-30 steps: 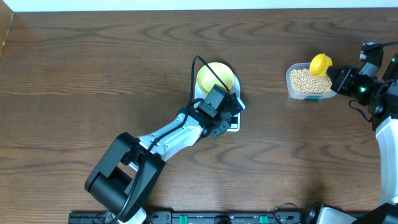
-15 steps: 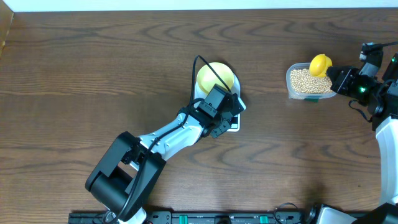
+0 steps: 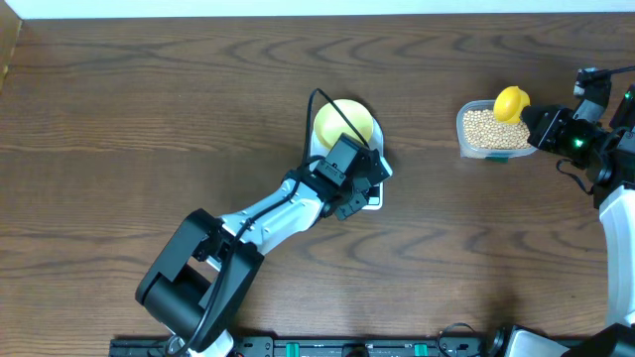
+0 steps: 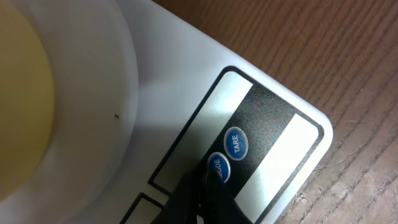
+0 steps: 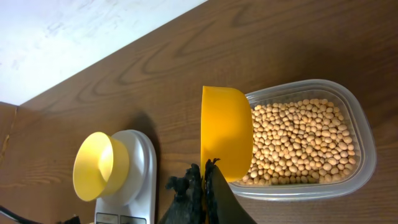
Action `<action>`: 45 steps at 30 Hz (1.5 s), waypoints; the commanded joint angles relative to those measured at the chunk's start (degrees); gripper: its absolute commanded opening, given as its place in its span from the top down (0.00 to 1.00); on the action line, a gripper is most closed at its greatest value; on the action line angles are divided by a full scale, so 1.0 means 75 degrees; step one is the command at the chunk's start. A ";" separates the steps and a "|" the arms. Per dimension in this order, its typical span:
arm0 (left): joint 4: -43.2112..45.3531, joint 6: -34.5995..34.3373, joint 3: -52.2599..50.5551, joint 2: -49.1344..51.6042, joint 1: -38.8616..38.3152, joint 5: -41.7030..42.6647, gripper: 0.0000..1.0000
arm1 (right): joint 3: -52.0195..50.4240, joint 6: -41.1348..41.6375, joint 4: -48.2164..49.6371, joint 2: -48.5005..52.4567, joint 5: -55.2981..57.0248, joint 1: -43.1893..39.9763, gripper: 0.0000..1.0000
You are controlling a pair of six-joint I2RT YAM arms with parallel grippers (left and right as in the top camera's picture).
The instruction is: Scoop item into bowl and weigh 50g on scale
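Beans [image 5: 305,140] lie in the tub [image 5: 370,155], well apart from the bowl [image 3: 342,121] on the scale [image 4: 186,81]. The right gripper [image 5: 203,180] clamps the scoop [image 5: 225,134] at the tub's edge. The left gripper [image 4: 208,193], jaws closed together, touches the MODE button [image 4: 217,167].

I seem to be working at a robotics lab bench rather than in a kitchen. A bare dark brown wood-grain worktop [image 3: 119,149] meets a plain white wall [image 3: 298,6]. A black-and-white left robot arm [image 3: 268,218] and right robot arm [image 3: 620,218] work over it. A black rail with green fittings [image 3: 327,348] lines the near edge. A white rectangular digital kitchen scale [image 4: 186,81] and a clear plastic tub [image 5: 369,155] of tan beans [image 5: 298,143] sit out as props.
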 commanded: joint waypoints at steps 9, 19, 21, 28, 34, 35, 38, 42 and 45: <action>-0.0245 0.0052 -0.0230 0.0784 0.0653 0.0242 0.92 | 0.0090 -0.0085 -0.0006 -0.0041 0.0070 -0.0026 0.99; -0.0627 0.0044 -0.0227 -0.0391 0.0318 0.0248 0.93 | 0.0090 -0.0082 0.0000 -0.0041 0.0093 -0.0032 0.99; -0.0784 0.0041 -0.0227 -0.0903 0.0227 0.0271 0.93 | 0.0090 -0.0079 0.0003 -0.0041 0.0090 -0.0032 0.99; -0.0970 -0.0597 -0.0227 -0.2699 0.0219 0.0251 0.92 | 0.0090 -0.0082 -0.0032 -0.0038 0.0090 -0.0032 0.99; -0.0848 -0.1183 -0.0227 -0.3654 0.1058 -0.0160 0.93 | 0.0090 -0.0085 0.0003 -0.0041 0.0087 -0.0032 0.99; -0.0790 -0.1288 -0.0227 -0.3701 0.1285 -0.0297 0.92 | 0.0090 -0.0085 0.0029 -0.0041 0.0090 -0.0032 0.99; -0.0513 -0.1390 -0.0227 -0.3660 0.2142 -0.0449 0.92 | 0.0090 -0.0143 0.0070 -0.0038 0.0087 -0.0032 0.99; 0.0052 -0.1387 -0.0227 -0.3357 0.3229 -0.0449 0.92 | 0.0090 -0.0676 0.0070 -0.0038 0.0090 -0.0029 0.99; 0.0469 -0.1387 -0.0227 -0.3010 0.3780 -0.0443 0.92 | 0.0090 -0.1294 0.0055 -0.0038 0.0195 -0.0026 0.99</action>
